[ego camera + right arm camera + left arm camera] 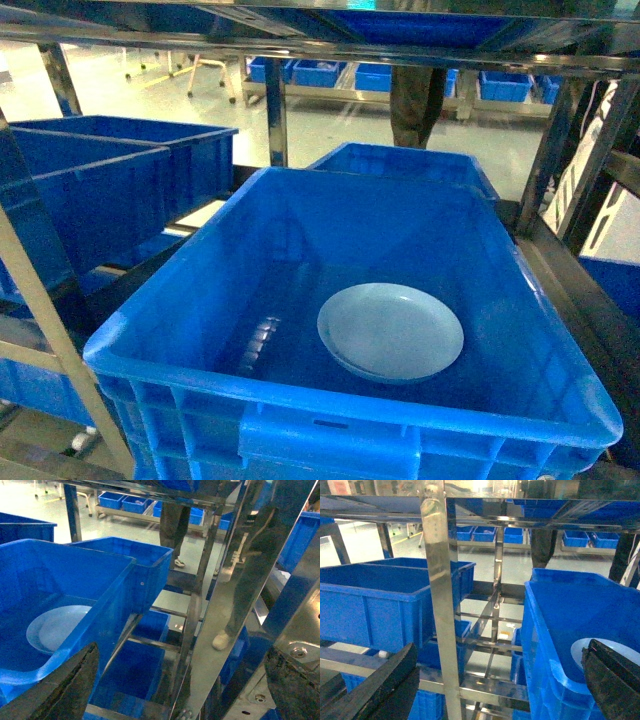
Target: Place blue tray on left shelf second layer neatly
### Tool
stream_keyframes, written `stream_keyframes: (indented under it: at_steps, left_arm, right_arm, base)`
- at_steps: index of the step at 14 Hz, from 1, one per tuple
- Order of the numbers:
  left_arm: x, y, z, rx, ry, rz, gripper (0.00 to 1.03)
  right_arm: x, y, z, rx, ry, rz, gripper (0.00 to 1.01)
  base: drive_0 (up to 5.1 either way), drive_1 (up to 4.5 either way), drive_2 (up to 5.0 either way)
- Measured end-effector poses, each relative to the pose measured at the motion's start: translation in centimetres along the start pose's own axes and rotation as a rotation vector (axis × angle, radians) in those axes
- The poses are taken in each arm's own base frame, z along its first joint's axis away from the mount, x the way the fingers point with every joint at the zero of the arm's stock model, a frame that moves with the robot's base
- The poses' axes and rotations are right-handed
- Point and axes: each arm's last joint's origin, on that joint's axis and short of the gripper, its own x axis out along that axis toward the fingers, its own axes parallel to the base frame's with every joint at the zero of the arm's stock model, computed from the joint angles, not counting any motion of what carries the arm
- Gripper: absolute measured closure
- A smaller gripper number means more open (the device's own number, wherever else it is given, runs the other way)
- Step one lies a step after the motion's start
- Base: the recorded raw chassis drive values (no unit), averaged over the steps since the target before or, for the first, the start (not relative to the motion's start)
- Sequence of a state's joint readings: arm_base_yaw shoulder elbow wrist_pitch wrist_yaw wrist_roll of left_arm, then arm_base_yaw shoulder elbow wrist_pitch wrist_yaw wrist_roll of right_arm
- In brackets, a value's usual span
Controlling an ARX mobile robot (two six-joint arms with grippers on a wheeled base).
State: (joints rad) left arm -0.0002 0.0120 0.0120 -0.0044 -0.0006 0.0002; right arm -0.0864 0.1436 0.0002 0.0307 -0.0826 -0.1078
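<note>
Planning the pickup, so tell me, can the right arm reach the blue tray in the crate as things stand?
Probably yes. The blue tray lies flat and uncovered on the crate floor, open from above. The right end effector is open, outside the crate's right wall, so it must lift over the rim first.

A pale glossy floor [330,125] stretched back under bright light to a low bench [300,93] lined with small blue bins [505,86], while a person's dark trouser legs [415,105] stood beyond the steel uprights [440,605], far past the jaws.
</note>
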Motion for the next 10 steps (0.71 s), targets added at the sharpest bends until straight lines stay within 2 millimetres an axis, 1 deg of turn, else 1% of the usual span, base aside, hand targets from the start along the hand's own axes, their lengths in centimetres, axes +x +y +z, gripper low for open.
stream_keyframes:
  at_steps: [1,2,3,4,7,10]
  left_arm:
    - [0.0,0.0,0.0,0.0,0.0,0.0,0.05]
    - [0.0,0.0,0.0,0.0,0.0,0.002,0.05]
    - [0.0,-0.01,0.0,0.0,0.0,-0.003,0.05]
    - [0.0,0.01,0.02,0.0,-0.002,0.002,0.05]
    - [0.0,0.0,-0.01,0.0,0.001,0.001,0.05]
    - [0.0,0.0,0.0,0.0,0.0,0.0,0.05]
  right_arm:
    - [0.01,0.04,-0.1,-0.015,0.001,0.008,0.03]
    - [-0.73,0.56,-0.15,0.032,-0.019,-0.003,0.15]
    - [-0.86,0.74,0.15,0.058,-0.057,0.017,0.32]
    - [-0.87,0.62,0.36,0.075,-0.079,-0.003,0.45]
    - [-0.88,0.62,0.48,0.082,-0.09,-0.003,0.61]
    - [-0.89,0.62,0.52,0.083,-0.093,-0.003,0.69]
  base:
    - [0.0,0.0,0.0]
    - [0.0,0.0,0.0]
    - [0.0,0.0,0.0]
    - [0.0,0.0,0.0]
    - [0.0,0.0,0.0]
    - [0.0,0.0,0.0]
